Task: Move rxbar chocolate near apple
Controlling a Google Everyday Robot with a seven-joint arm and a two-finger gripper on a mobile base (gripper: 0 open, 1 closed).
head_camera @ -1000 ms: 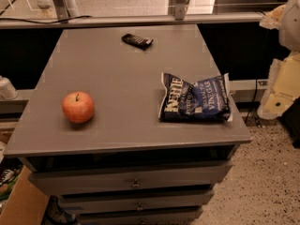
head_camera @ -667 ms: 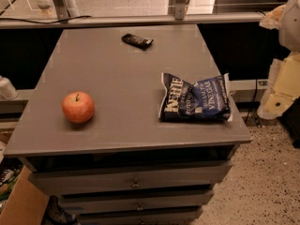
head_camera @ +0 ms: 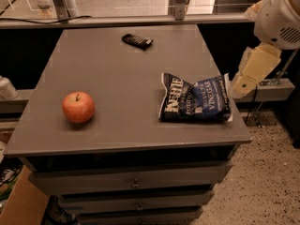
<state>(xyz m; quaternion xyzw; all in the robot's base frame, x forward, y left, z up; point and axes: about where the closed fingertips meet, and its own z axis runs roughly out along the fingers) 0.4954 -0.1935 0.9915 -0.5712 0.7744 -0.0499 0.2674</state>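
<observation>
So, quick update: not much has moved in the last second. The only real change is me. My end effector has crept in a little toward the Kettle chip bag. It now hangs just past the bag's right end, off the edge of the tabletop and not touching anything. Honestly I can't tell from this angle whether it's open or closed, but it clearly isn't carrying anything. Everything on the tabletop is exactly where it was. The rxbar chocolate sits well beyond the bag toward the far edge and a bit to the bag's left, lying flat and untouched. The apple is well off to the bag's left, stem up, roughly level with the bag's near half. So bar and apple are still far apart, and the actual job hasn't started; I'd call this the very beginning of the approach. From here I reckon I need to go over the bag and keep going past it to reach the bar. The thing to watch is the bag itself, since it lies between me and both targets and would be easy to clip on the way.
</observation>
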